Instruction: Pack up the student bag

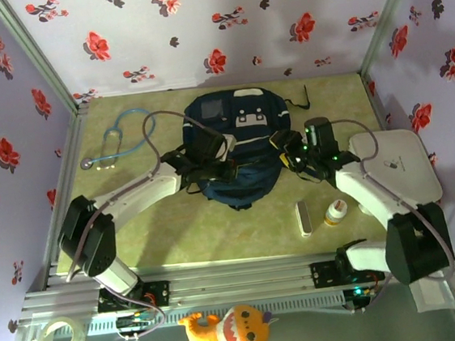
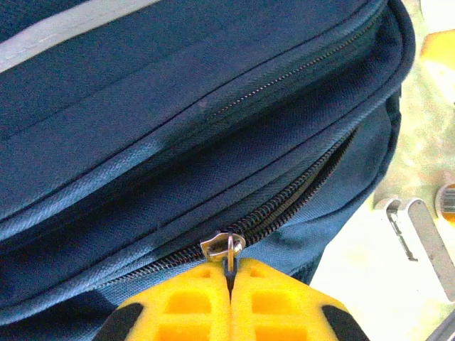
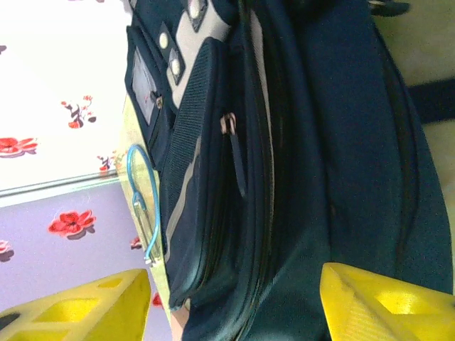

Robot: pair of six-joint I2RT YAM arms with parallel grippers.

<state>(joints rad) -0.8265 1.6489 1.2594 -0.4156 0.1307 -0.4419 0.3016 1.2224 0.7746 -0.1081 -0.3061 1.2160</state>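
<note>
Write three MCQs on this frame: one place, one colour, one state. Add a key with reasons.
1. In the top view, where does the stethoscope lie relative to the student bag?
A. On top of it
B. To its right
C. To its left

2. What colour are the fingers of the left gripper?
A. Black
B. Yellow
C. Red

3. What state is the left gripper in?
A. Shut on the zipper pull
B. Wide open
C. Shut on nothing

Key:
1 C: the blue tubing lies left of the bag, apart from it.
2 B: the left wrist view shows yellow fingers.
3 A: the fingers meet around the metal pull's tab.
</note>
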